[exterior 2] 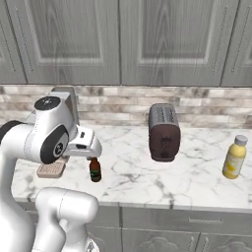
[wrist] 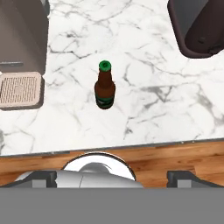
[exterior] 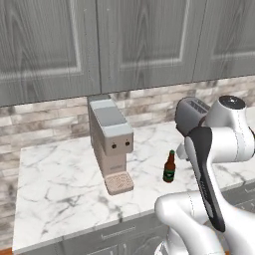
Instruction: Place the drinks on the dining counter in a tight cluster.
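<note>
A dark brown beer bottle (exterior: 169, 168) (exterior 2: 95, 170) (wrist: 105, 85) with a green cap stands upright on a marble worktop (exterior: 60, 174), near its front edge. My gripper (wrist: 113, 178) hangs above it and a little toward the worktop's edge. Its fingertips (wrist: 43, 177) stand far apart, open, with nothing between them. In the right base view my hand (exterior 2: 83, 143) is just above the bottle's cap. A yellow juice bottle (exterior 2: 234, 157) with a pale cap stands far to the right on the same worktop. The dining counter is out of view.
A beige coffee machine (exterior: 110, 142) with a drip tray (wrist: 19, 89) stands left of the beer bottle. A dark toaster (exterior 2: 164, 132) (wrist: 199, 26) sits to its right. Brick backsplash and grey wall cabinets (exterior: 124, 40) close the back. Wooden floor (wrist: 175, 157) lies below the worktop's edge.
</note>
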